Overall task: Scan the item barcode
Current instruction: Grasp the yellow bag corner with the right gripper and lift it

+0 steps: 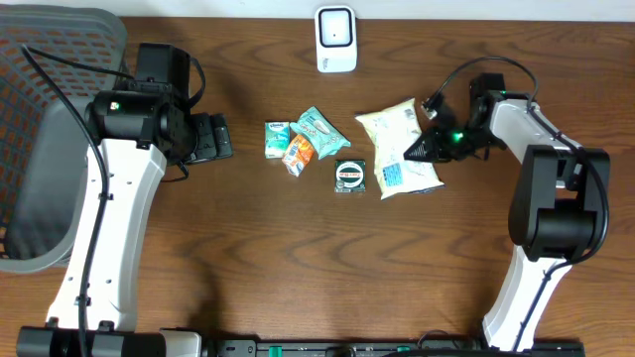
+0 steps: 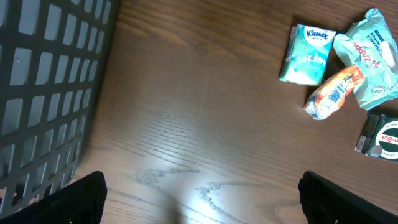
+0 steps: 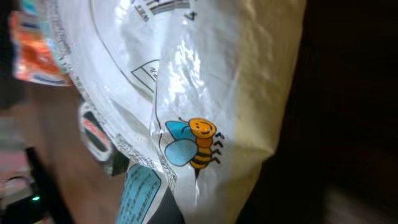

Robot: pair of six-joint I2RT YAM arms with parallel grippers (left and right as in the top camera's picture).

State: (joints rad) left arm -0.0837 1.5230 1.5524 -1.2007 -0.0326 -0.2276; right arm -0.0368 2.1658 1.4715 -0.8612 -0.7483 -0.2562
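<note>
Two arms, one at work: grasping the snack bag for the scan.
Overhead: the right gripper is pressed together on the bag's near edge; the scanner stands well apart, beyond the bag. Left wrist: the left gripper has its fingers spread wide over the table, small packets ahead of them. Right wrist: the bag fills the view, close before the tool. Next, I judge: lift the bag and turn it until the scanner can read it.

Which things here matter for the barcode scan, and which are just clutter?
In the job: snack bag; right gripper, shut on its edge; white scanner.
Lying about for now: Kleenex pack, orange packet, teal packet, dark box, grey basket.
</note>
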